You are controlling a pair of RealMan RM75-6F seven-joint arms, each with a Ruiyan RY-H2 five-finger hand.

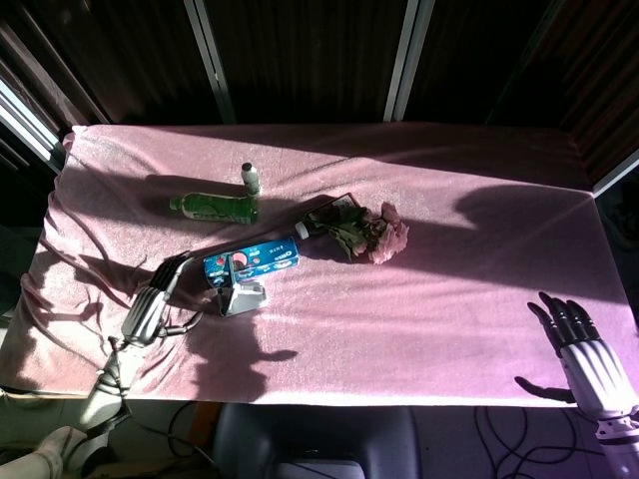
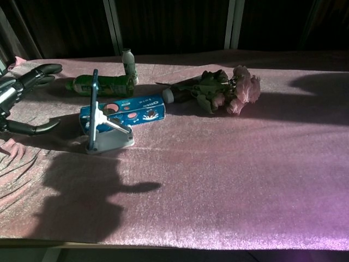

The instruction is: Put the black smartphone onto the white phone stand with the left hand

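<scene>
The black smartphone stands nearly upright on the white phone stand, seen edge-on in the chest view. In the head view the smartphone and stand sit just in front of a blue box. My left hand is off to the left of the stand, apart from it, fingers spread and holding nothing; the chest view shows the left hand at the left edge. My right hand hangs open over the table's front right corner.
A blue snack box lies right behind the stand. A green bottle lies on its side further back, with a small white bottle standing by it. A bunch of pink flowers lies at mid-table. Pink cloth covers the table.
</scene>
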